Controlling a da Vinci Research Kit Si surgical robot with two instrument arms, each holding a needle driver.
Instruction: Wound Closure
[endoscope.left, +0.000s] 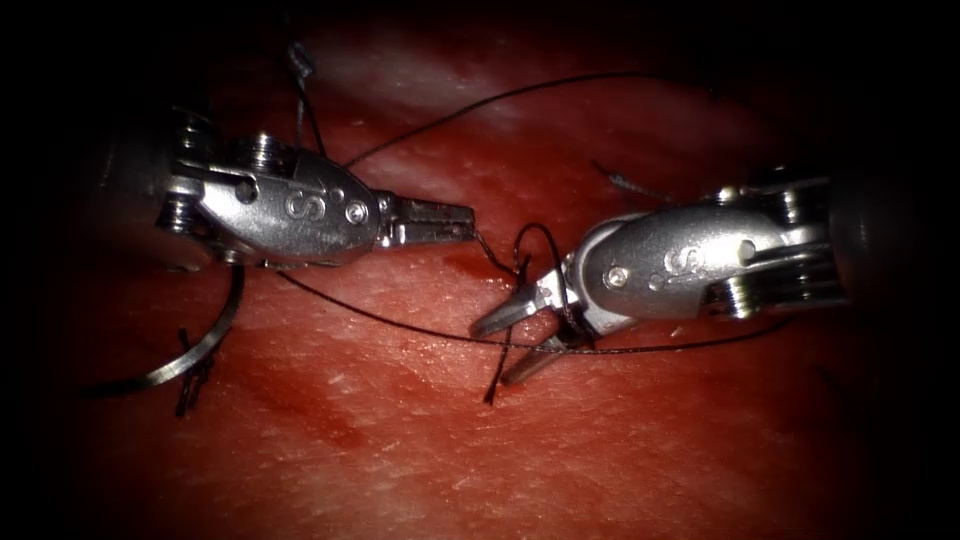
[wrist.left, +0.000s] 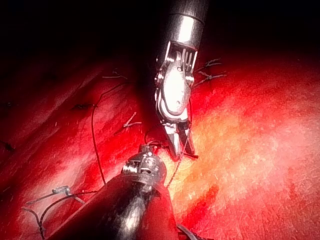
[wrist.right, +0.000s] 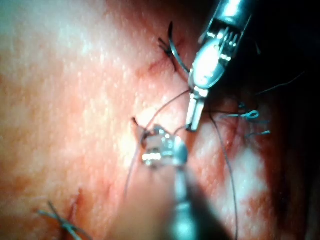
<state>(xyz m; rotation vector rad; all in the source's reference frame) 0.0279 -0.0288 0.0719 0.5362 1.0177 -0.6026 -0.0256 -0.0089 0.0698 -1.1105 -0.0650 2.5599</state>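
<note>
A: What do the tools look like?
B: The left tool (endoscope.left: 445, 221) has a polished silver clevis stamped with an S-like mark, 2 small round rivets beside it, and stacked grooved pulleys at the wrist. Its jaws are short, flat and finely ribbed.
A: And the other?
B: The right tool (endoscope.left: 510, 345) is the same bright metal, same mark, 1 screw near the jaw hinge, ridged pulleys behind, then a dark shaft. In the left wrist view its shaft (wrist.left: 187, 10) shows a shiny metal collar
</note>
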